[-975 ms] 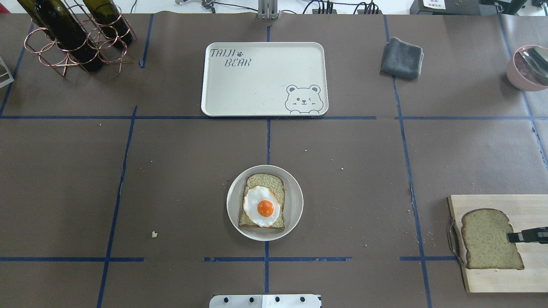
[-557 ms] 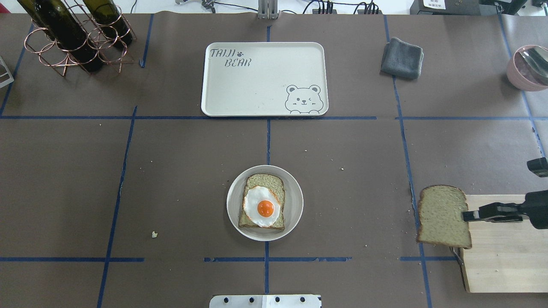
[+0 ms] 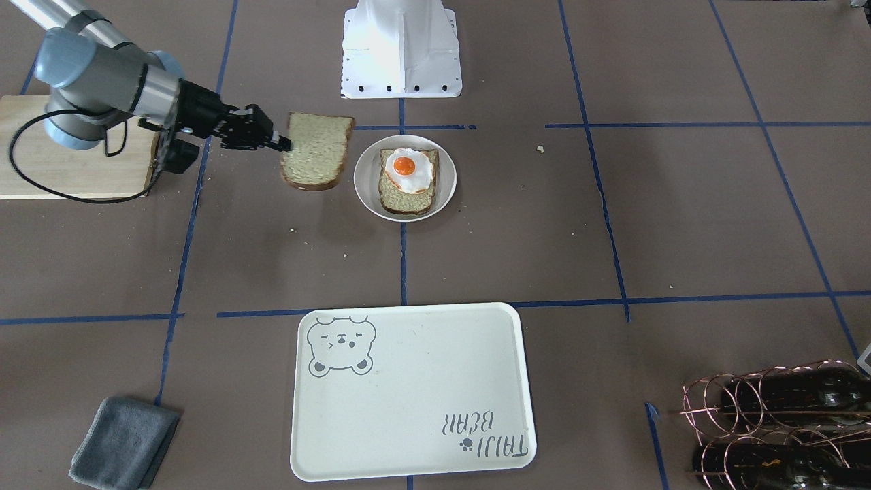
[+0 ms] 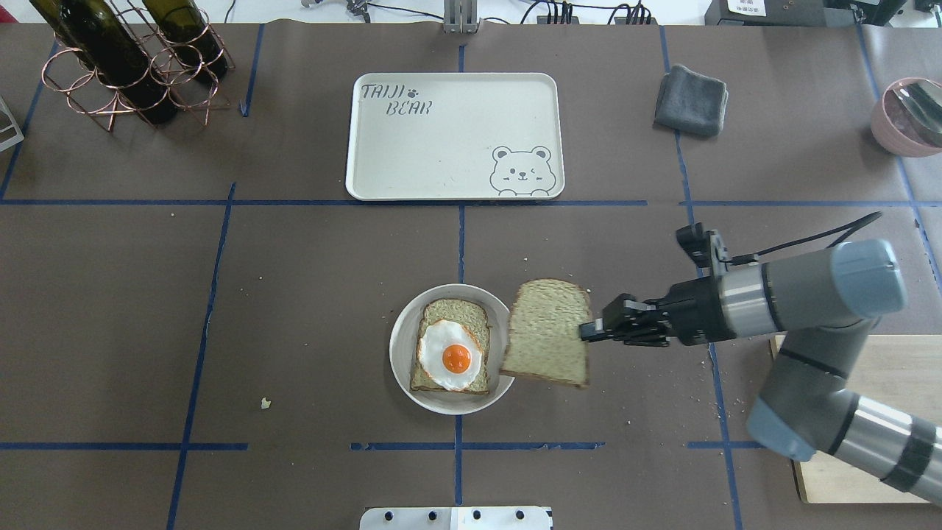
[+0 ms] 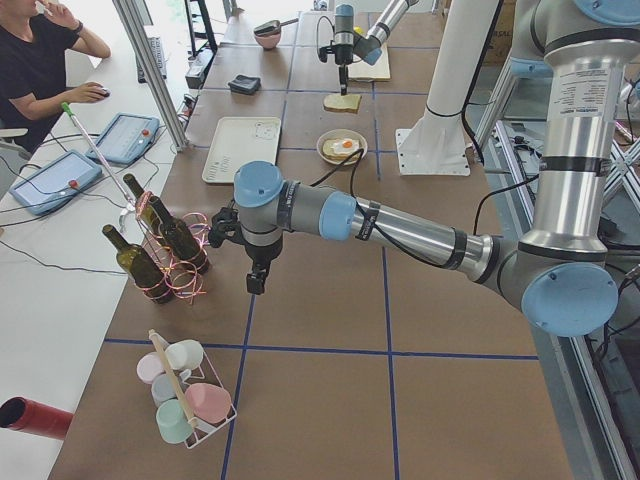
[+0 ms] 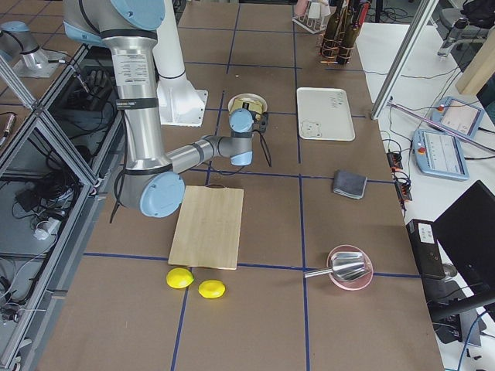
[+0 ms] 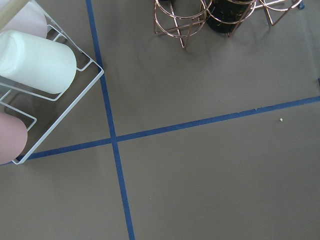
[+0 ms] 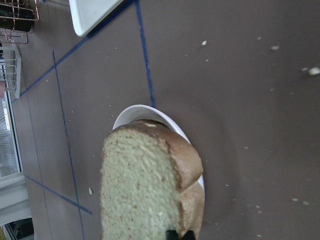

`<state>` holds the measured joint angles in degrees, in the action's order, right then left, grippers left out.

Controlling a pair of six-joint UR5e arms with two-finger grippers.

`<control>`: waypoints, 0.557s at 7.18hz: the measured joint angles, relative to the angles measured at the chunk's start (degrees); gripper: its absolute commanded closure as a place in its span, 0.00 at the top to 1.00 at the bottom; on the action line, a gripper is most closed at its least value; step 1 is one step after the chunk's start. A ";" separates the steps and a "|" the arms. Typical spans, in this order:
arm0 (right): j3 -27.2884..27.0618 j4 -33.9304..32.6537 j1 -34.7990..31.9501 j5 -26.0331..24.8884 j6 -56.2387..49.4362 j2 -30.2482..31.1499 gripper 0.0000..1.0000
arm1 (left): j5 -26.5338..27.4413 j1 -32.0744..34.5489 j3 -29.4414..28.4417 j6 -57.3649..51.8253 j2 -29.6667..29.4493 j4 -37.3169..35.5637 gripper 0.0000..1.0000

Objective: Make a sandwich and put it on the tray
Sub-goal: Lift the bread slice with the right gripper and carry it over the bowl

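Here the right gripper [image 4: 586,330] pinches the loose bread slice [image 4: 544,331], held aloft at three o'clock of the plate [image 4: 401,346], overlapping its rim. The egg-topped slice [image 4: 456,309] lies on the plate; the tray [image 4: 441,147] sits at twelve o'clock, well apart. Whether the left gripper [image 5: 257,281] is spread cannot be told.

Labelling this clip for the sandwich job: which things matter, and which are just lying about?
In the job: held bread slice, right hand, egg-topped slice, plate, tray.
Lying about: grey cloth, wine bottles, cutting board, pink bowl, lemons.
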<state>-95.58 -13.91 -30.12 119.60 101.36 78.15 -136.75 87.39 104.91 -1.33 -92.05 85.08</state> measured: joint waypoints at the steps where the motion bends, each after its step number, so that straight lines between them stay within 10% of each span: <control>1: 0.33 -6.16 4.34 -5.17 0.36 -4.87 0.00 | -0.01 0.00 0.10 0.01 -0.03 0.00 1.00; 4: 2.25 -13.72 7.44 -8.66 -0.23 -10.06 0.00 | -0.03 -0.02 0.19 0.01 -0.03 0.00 1.00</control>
<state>-93.34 -27.62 -22.69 110.94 101.13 68.08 -136.78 87.37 105.10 -1.32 -92.08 85.08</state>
